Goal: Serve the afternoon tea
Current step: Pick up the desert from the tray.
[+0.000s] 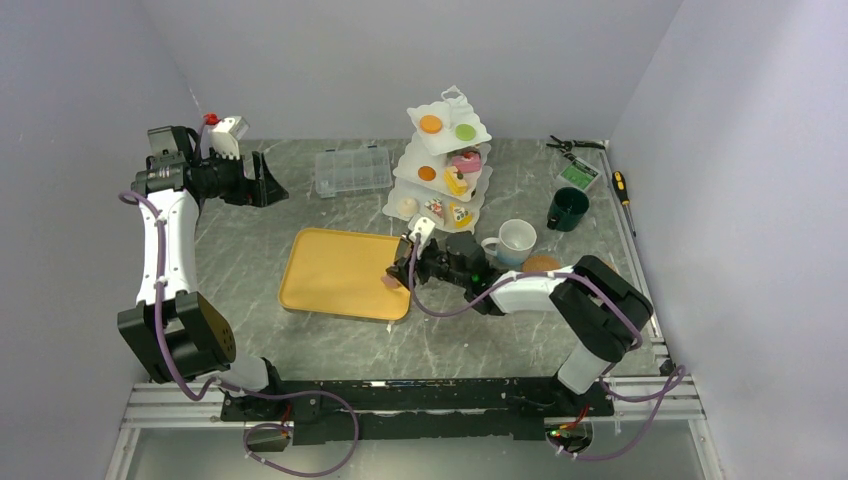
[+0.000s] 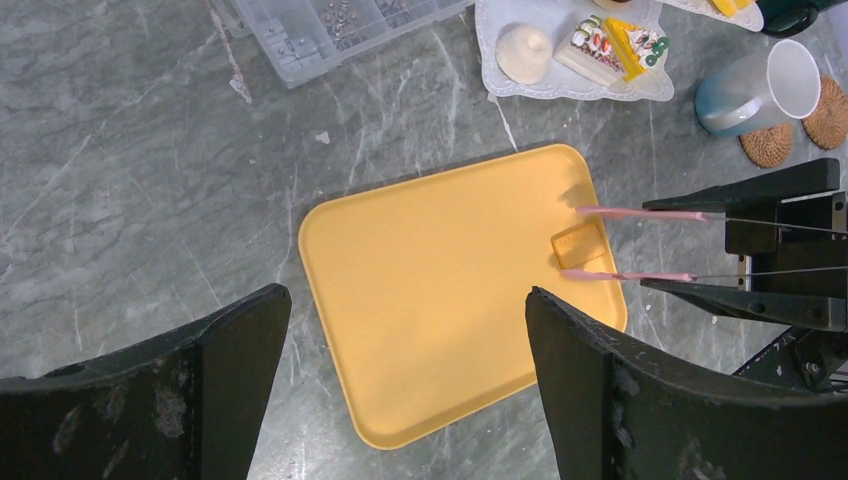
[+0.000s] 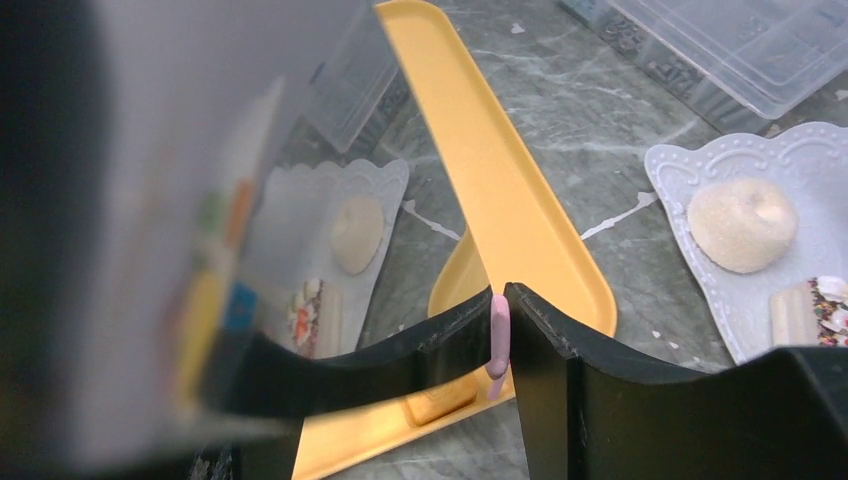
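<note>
Now, setting: I see a grey marbled table (image 1: 250,270) with a yellow tray (image 1: 335,270) lying flat near its middle.
Right gripper (image 2: 660,245): partly open and closing on the handle end of the pink tongs (image 2: 640,213), low at the tray's right edge.
Tongs: the two pink arms reach in over the tray, a little apart, one on each side of a small yellow square piece (image 2: 578,243). I cannot tell whether the tips touch it.
Yellow piece: it lies on the tray near the right edge. I cannot tell what kind of pastry it is.
Left gripper (image 1: 272,181): above the far-left part of the table, fingers spread wide with nothing between them, its camera looking down on the tray.
Stand (image 1: 445,175): white, three scalloped tiers, upright behind the tray's right corner, with pastries on every tier. A cream bun (image 2: 525,52) and cake slices (image 2: 610,45) sit on the bottom tier.
White mug (image 1: 516,240): upright, to the right of the tray and just in front of the stand.
Cork coasters (image 2: 768,146): two, just beside the white mug.
Green mug (image 1: 567,208): further back and right, well apart from the tray.
Clear box (image 1: 352,170): behind the tray, left of the stand.
</note>
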Controlling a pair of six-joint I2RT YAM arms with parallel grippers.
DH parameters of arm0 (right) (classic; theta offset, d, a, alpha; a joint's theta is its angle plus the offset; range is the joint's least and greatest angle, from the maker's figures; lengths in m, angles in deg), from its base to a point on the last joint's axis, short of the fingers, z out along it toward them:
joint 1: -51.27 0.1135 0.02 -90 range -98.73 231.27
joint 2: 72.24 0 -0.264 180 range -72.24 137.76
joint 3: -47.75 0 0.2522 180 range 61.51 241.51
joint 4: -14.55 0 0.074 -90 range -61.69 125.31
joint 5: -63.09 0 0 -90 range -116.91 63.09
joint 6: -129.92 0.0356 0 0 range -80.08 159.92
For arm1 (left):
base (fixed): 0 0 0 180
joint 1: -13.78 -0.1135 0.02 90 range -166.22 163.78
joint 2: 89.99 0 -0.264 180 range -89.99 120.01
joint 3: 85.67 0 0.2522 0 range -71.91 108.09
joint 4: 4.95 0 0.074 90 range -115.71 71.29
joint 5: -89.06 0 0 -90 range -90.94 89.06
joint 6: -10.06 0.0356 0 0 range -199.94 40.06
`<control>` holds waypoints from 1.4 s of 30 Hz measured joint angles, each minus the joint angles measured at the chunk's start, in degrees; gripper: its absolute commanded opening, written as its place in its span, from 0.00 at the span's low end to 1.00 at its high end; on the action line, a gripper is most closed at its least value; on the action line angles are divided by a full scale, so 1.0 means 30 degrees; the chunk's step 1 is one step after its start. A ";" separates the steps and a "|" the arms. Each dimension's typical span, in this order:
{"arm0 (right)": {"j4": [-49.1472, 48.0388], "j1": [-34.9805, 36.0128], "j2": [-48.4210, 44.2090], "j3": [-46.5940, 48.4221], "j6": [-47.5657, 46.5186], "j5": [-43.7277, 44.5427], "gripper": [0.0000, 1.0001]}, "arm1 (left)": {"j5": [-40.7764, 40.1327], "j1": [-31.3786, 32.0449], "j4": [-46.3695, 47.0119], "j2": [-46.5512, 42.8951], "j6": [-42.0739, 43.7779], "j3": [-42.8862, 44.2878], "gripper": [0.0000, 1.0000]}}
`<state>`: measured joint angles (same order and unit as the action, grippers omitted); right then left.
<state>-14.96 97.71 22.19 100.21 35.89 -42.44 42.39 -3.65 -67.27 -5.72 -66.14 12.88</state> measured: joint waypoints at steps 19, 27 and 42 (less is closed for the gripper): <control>-0.1639 -0.0474 0.0729 -0.0393 0.0714 -0.1107 0.67 | 0.0204 0.0000 -0.0080 0.0036 -0.0066 0.0175 0.93; -0.1632 -0.0525 0.1137 0.0036 0.0714 -0.1552 0.58 | 0.0211 0.0000 -0.0080 0.0036 -0.0058 0.0175 0.94; -0.1311 -0.0743 0.0561 -0.0015 0.0721 -0.1588 0.41 | 0.0357 0.0000 -0.0066 0.0036 -0.0277 0.0175 0.94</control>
<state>-18.89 95.48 23.87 100.16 38.05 -47.20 43.46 -3.65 -67.47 -5.61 -66.97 13.41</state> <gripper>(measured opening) 0.470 0.934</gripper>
